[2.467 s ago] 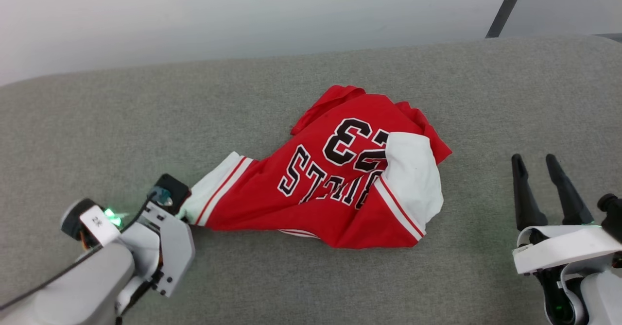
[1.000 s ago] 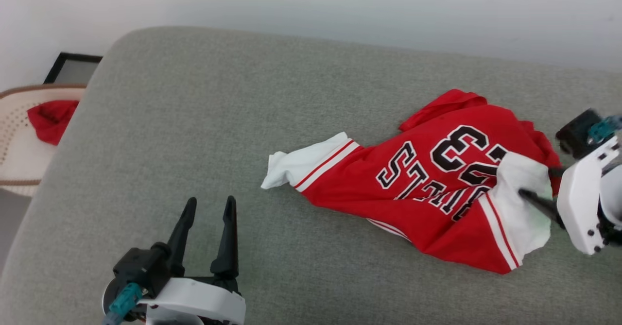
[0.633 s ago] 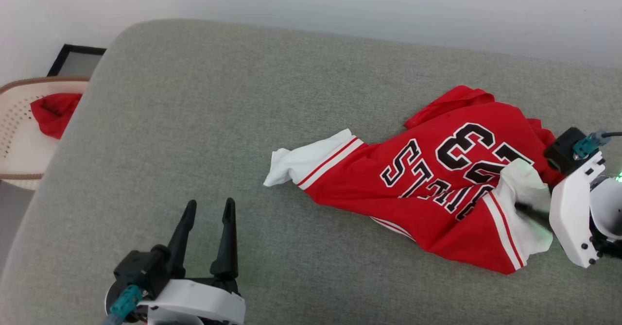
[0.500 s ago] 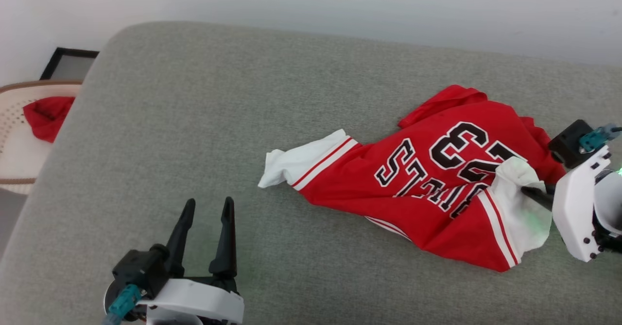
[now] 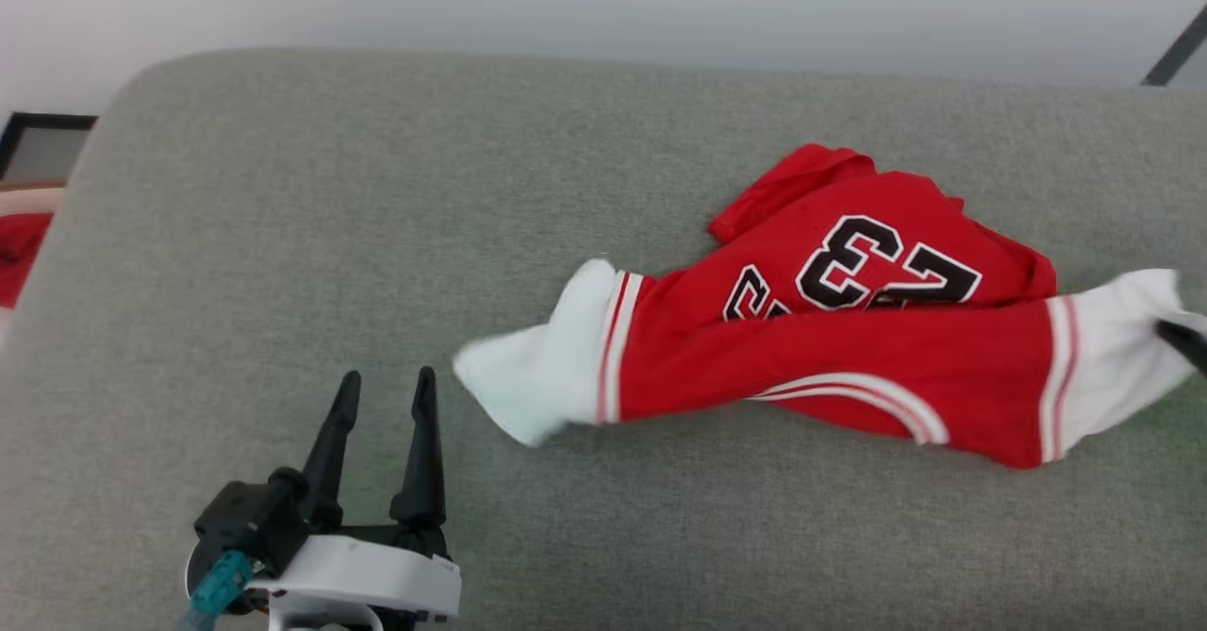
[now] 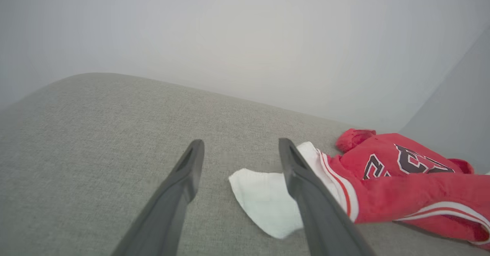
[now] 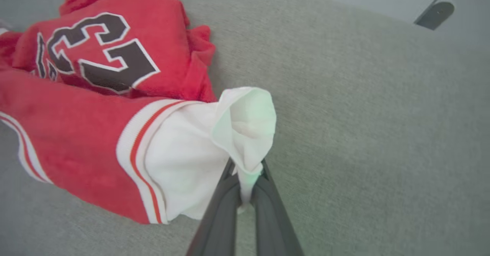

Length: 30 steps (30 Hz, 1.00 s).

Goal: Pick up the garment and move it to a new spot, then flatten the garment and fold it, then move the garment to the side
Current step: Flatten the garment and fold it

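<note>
Grey surface (image 5: 283, 235): bears the garment.
Garment (image 5: 830, 367): centre-right; bunched half a second ago, now drawn out lengthwise, right white sleeve pulled rightward, BULLS lettering mostly folded under.
Right gripper (image 7: 247, 173): jaws clamped on that sleeve's end.
Left gripper (image 5: 387, 386): near left, jaws apart, unchanged.

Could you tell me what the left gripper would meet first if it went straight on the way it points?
Probably the pale wall behind the grey surface; the left gripper points past the shirt's white sleeve, which lies just to its right. Depth is unclear.
</note>
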{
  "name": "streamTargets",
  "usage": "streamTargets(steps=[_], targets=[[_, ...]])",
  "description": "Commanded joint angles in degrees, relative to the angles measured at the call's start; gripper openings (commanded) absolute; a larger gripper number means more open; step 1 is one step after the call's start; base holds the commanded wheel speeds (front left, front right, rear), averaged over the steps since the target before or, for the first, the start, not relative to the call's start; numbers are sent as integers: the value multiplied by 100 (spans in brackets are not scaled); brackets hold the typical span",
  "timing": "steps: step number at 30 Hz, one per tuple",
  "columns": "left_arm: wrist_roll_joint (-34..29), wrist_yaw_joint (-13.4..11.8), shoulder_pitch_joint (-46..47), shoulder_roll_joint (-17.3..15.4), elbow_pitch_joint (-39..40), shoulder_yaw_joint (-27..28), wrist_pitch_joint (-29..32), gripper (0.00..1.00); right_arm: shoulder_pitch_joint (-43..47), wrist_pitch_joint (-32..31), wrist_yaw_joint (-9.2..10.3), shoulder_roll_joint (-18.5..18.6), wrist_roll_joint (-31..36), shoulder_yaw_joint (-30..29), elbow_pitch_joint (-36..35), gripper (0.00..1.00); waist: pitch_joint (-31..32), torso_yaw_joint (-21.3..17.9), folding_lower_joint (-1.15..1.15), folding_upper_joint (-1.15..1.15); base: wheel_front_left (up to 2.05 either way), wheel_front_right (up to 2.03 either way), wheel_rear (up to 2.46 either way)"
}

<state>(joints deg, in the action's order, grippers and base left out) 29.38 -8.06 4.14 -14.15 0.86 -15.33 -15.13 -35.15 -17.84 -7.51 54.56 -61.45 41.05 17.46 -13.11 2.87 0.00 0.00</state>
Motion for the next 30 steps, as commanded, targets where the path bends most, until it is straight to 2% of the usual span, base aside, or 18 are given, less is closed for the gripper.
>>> streamTargets(steps=[1,5,8,15,16,18,19,25,30], targets=[[-41,40,18,16,28,34,0,100,158,127,4,39,-65,-168,140,0,-102,-101,0,0,0,0,0],[-80,82,59,28,47,87,0,100,424,429,4,-100,-129,-585,724,0,-183,-178,0,0,0,0,0],[-111,105,93,35,26,109,0,100,540,495,4,-370,-107,-789,1183,0,-208,-202,0,0,0,0,0],[-139,156,156,5,-37,97,2,100,479,593,4,-885,304,-983,1971,0,-244,-200,0,0,0,0,0],[-156,166,177,-28,-55,78,21,100,449,629,4,-964,371,-1009,2056,5,-243,-196,0,0,0,0,0],[-201,198,243,-94,-78,58,54,100,417,694,4,-1095,482,-1028,2154,42,-237,-194,0,0,0,0,0],[-222,223,293,-148,-89,36,102,100,406,757,4,-1156,512,-1050,2171,98,-229,-197,0,0,0,0,0],[-492,461,700,-674,25,-87,516,100,541,1284,4,-1243,694,-1316,2141,100,-85,-265,0,0,0,0,0],[-568,888,1125,-1234,336,-247,1202,100,833,1736,4,-1130,648,-1700,1837,100,70,-432,0,0,0,0,0]])
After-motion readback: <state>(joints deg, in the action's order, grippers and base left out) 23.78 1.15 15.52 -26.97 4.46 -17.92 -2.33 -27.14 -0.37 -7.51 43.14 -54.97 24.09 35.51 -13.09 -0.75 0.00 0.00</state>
